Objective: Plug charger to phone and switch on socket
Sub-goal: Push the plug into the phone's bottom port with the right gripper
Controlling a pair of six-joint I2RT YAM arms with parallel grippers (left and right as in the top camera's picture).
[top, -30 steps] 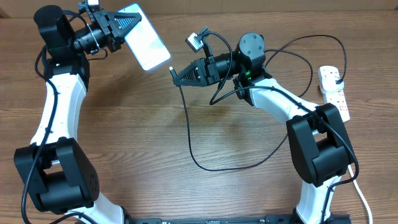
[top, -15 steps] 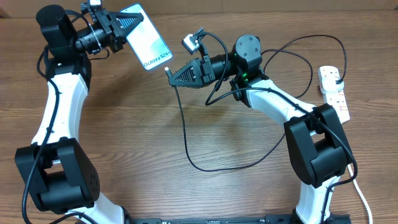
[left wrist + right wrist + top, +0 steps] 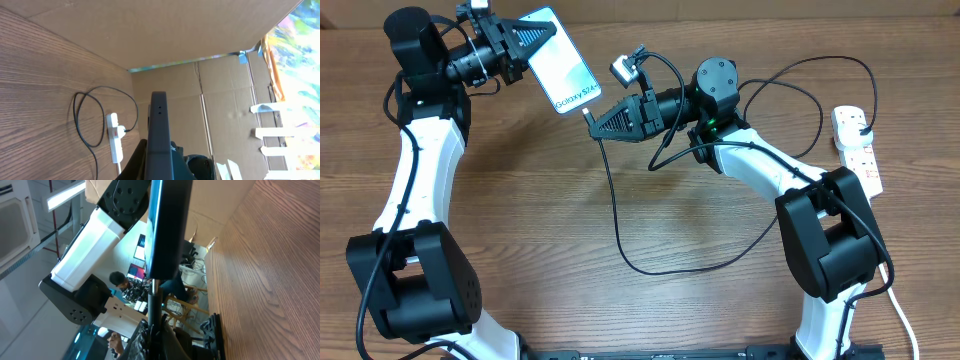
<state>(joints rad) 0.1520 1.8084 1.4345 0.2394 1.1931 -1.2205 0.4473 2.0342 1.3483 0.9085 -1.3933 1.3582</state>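
My left gripper (image 3: pixel 530 42) is shut on the phone (image 3: pixel 560 60) and holds it off the table at the back left, its lit screen facing up. My right gripper (image 3: pixel 596 124) is shut on the charger (image 3: pixel 618 215) just behind its connector tip (image 3: pixel 587 113). The tip is just short of the phone's lower end. In the right wrist view the connector (image 3: pixel 156 292) points straight up at the bottom edge of the phone (image 3: pixel 167 230), not yet in it. The socket (image 3: pixel 857 150) lies at the far right, with the charger's plug in it.
The black cable loops across the middle of the table (image 3: pixel 520 220) and arcs back to the socket. The left wrist view has the socket (image 3: pixel 115 137) and cable loop (image 3: pixel 82 117) beyond the phone's edge (image 3: pixel 159 130). Cardboard walls (image 3: pixel 200 30) stand behind the table.
The right gripper moved left with the connector and the left gripper brought the phone slightly toward it. The gap between tip and phone has narrowed.
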